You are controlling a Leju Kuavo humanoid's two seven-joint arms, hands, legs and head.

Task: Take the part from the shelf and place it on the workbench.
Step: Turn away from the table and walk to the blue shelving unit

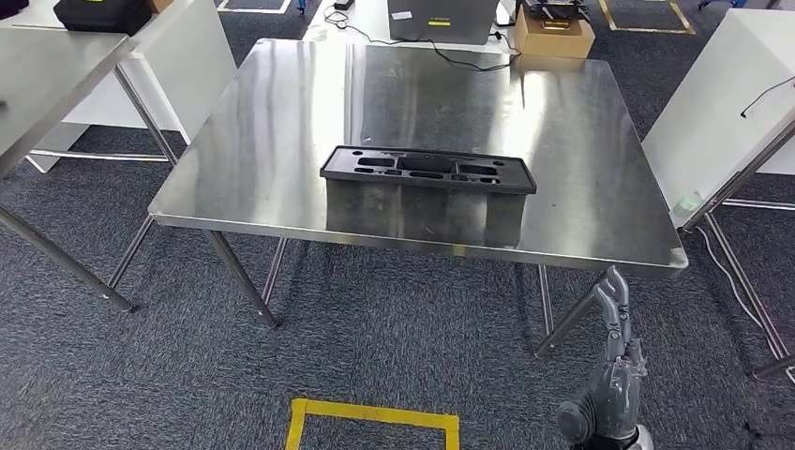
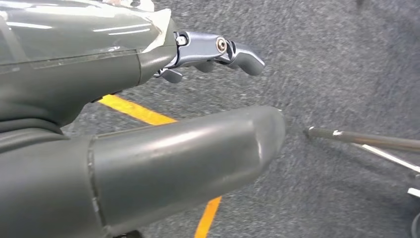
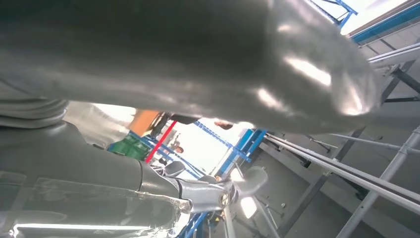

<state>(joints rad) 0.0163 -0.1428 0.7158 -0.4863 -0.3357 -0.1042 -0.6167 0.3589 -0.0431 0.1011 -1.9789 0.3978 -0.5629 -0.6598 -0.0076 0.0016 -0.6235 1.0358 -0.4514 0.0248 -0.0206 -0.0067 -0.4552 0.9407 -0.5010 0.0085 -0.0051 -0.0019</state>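
Note:
The black moulded part, a flat tray-like piece with several recesses, lies on the steel workbench near its front edge, roughly centred. My right hand hangs low at the bottom right, below and in front of the bench's front right corner. Its fingers point up, straight, and hold nothing. The right wrist view has the same right hand empty beneath its thumb. My left hand hangs over the grey carpet, fingers stretched out apart from the thumb, empty.
A second steel table stands at the left and a white panel at the right. A cardboard box and a grey case sit beyond the bench. Yellow floor tape marks a square before the bench legs.

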